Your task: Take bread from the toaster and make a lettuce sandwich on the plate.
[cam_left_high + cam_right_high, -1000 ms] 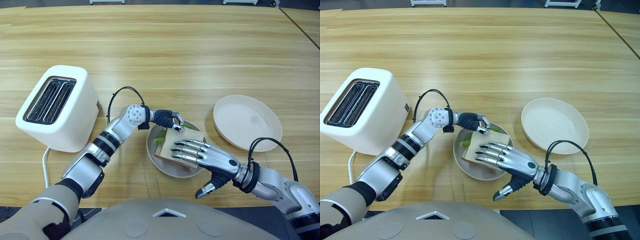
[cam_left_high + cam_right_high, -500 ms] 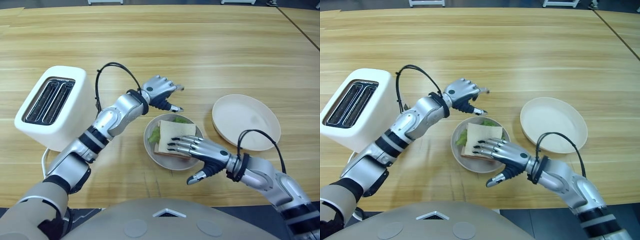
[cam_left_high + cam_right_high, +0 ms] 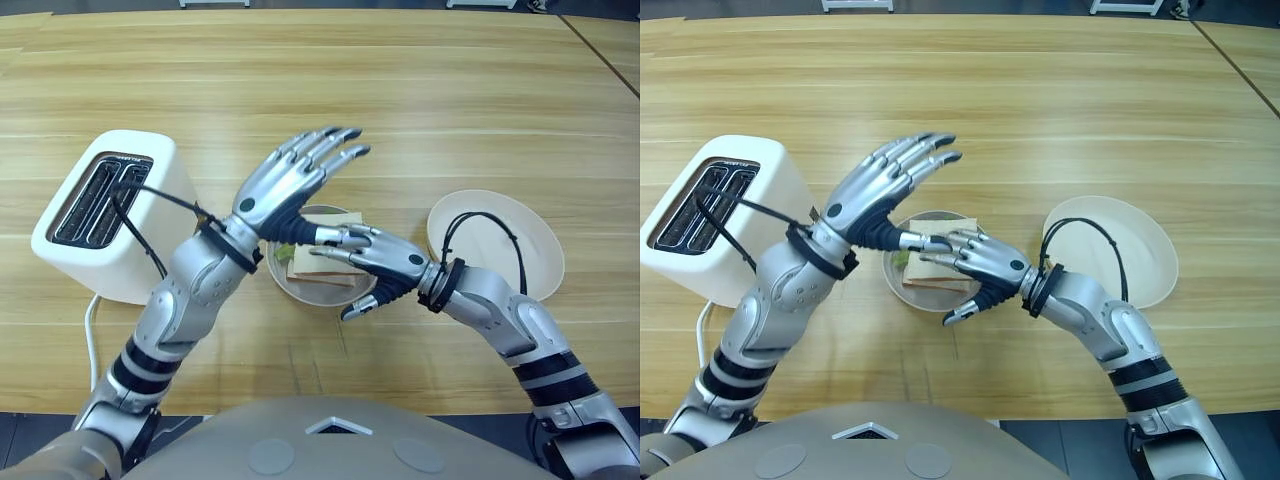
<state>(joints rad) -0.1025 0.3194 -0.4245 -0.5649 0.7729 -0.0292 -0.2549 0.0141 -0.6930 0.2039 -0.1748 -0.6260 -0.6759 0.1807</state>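
We work on a light wooden table [image 3: 420,90] with planks running from left to right. A white toaster [image 3: 110,225] stands on the robot's left side, its 2 dark slots facing up. A white cord [image 3: 92,320] leaves the base of the toaster toward the near edge.

Near the middle of the table stands 1 round beige plate [image 3: 912,298]. The sandwich lies on it: a top bread slice [image 3: 318,272] over green lettuce [image 3: 902,258], which shows at the left edge of the bread. A 2nd beige plate [image 3: 530,235] stands to the right, well apart from the toaster and close beside the 1st plate without touching it. It carries no food.

We see the left hand [image 3: 290,185] raised above the table between the toaster and the sandwich plate. Its fingers are stretched out and slightly spread, and it grips nothing. From the camera it overlaps the far left rim of the sandwich plate.

The right hand [image 3: 375,258] lies over the top bread slice with its fingers extended toward the left. The thumb hangs over the near rim of the plate. The hand is not closed around the bread, and we cannot tell whether the fingers press on it. A black cable loop at the right wrist crosses in front of the 2nd plate.
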